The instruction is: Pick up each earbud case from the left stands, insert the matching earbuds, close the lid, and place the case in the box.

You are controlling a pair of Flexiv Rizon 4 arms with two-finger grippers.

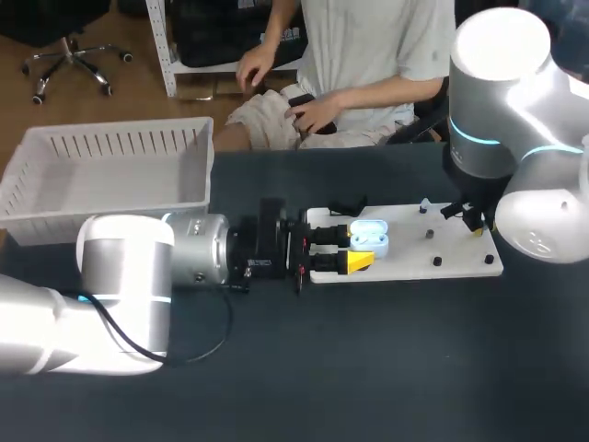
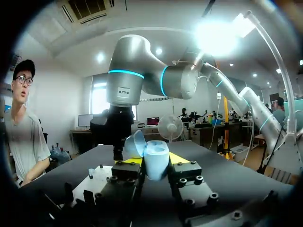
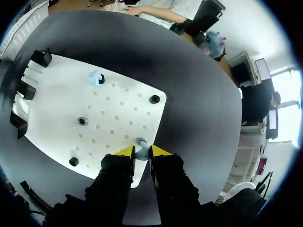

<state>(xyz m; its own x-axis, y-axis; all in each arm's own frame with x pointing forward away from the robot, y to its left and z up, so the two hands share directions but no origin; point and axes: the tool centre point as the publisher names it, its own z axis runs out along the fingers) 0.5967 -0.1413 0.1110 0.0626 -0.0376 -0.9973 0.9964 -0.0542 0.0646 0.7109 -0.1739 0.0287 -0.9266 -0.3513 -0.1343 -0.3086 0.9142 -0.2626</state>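
Two grasps — left end effector (image 2: 154, 165): case (image 2: 156, 152) (lid open); right end effector (image 3: 142, 152): earbud (image 3: 140, 144)

The left gripper (image 2: 156, 165) is clamped on a pale blue earbud case (image 2: 157, 160), which sits upright between its two yellow-tipped fingers (image 2: 179, 158), each pressing on one side. The case's lid (image 2: 135, 144) stands open, tilted back to one side above the finger there. Black finger blocks studded with bolts fill the near foreground under the case. Ahead of the gripper lies the dark table (image 2: 227, 176), and beyond the case the grey right arm (image 2: 125, 85), ringed with a cyan light band, comes down towards the tabletop.
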